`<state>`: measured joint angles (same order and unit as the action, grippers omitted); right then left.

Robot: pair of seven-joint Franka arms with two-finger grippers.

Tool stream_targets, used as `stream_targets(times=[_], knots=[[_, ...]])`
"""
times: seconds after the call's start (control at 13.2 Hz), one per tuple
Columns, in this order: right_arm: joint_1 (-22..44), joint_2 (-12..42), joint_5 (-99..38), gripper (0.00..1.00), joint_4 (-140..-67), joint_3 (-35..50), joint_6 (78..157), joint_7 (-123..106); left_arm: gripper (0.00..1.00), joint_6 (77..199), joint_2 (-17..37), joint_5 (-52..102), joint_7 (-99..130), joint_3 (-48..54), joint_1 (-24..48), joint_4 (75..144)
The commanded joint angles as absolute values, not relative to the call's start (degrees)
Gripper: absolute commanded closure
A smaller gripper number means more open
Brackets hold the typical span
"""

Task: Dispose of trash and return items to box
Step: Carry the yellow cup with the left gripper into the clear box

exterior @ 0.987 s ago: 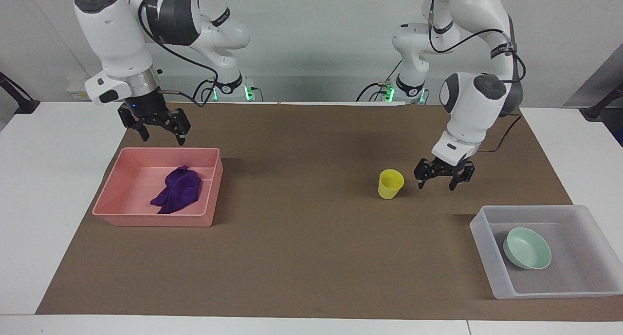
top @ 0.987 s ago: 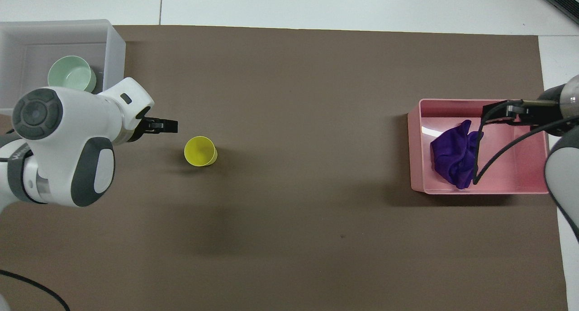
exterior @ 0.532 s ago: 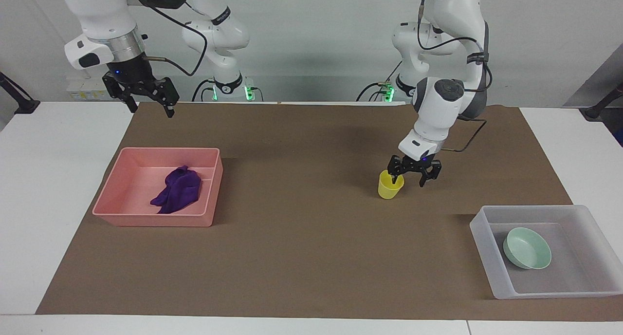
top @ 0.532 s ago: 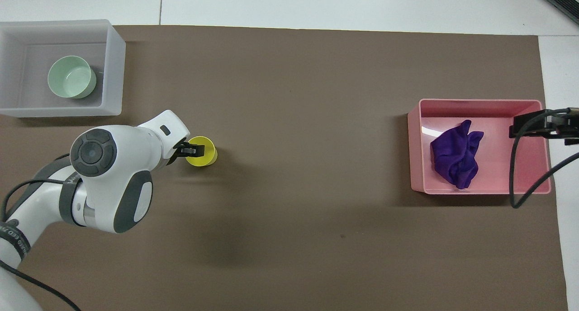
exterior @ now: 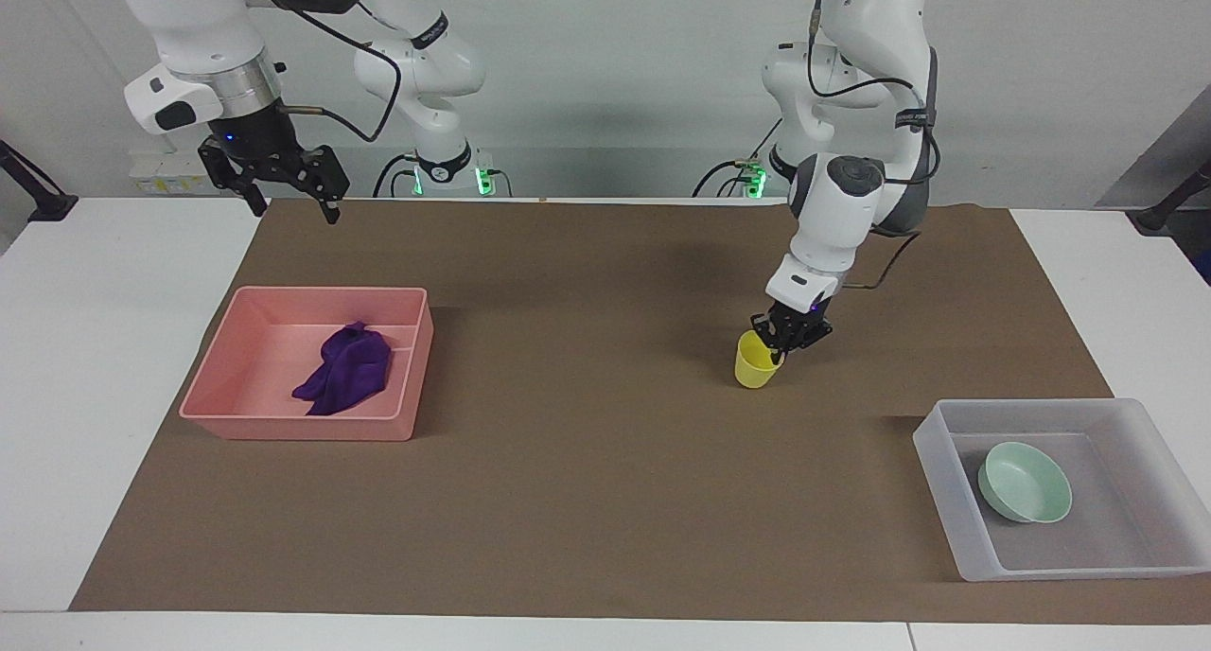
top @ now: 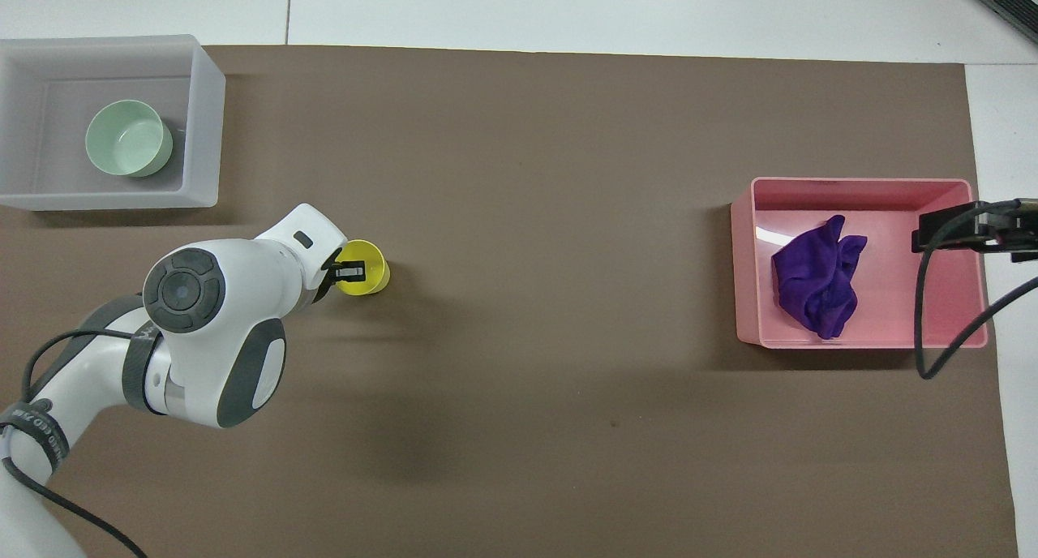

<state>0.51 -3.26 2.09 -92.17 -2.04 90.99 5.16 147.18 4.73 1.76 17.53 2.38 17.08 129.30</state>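
Step in hand: grasping the cup [exterior: 758, 360], the last item outside the box [exterior: 949, 482].

The left pincer [exterior: 781, 346] sits at the cup's rim, right of frame centre in the facing view. Its fingers have drawn close together on the rim wall, one finger inside the cup. The cup stands upright on the counter [exterior: 587, 500]. The right pincer [exterior: 281, 180] hangs open and empty at upper left of that view, above the counter's edge, waiting.

The rag [exterior: 346, 368] lies in the pink tray [exterior: 227, 367], left of centre. The bowl [exterior: 1025, 482] lies in the box, lower right.

Next move, as judged: lift the cup clear, carry it over the box, release beside the bowl.

Firm contact on the rim cannot be confirmed. In the overhead view the left arm hides the rim's near portion, and the right pincer [top: 945, 227] is cut off at the frame's right edge.
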Motion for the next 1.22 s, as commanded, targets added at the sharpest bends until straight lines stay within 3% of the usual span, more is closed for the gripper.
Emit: stream_targets(times=[0.0,0.38,0.61,0.84,1.14], knots=[[0.4,-3.6,2.4,0.00,-92.6,-2.1,91.0,3.7,1.00,146.3,2.1,1.9,17.6,1.3,16.2,128.6],[0.4,-3.7,2.4,0.00,-93.0,-2.1,91.0,3.8,1.00,141.3,5.5,1.5,6.2,1.3,4.0,115.1],[0.4,-3.7,2.4,0.00,-93.0,-2.1,90.9,3.8,1.00,131.7,10.8,1.5,-0.8,1.3,-2.2,102.5],[0.5,-3.7,2.4,0.00,-93.0,-2.1,90.9,3.8,1.00,128.8,15.6,1.3,-5.3,1.4,-7.9,95.0],[0.4,-3.7,2.4,0.00,-93.1,-2.1,91.0,3.9,1.00,126.0,26.7,1.9,-9.0,1.7,-12.6,82.7]])
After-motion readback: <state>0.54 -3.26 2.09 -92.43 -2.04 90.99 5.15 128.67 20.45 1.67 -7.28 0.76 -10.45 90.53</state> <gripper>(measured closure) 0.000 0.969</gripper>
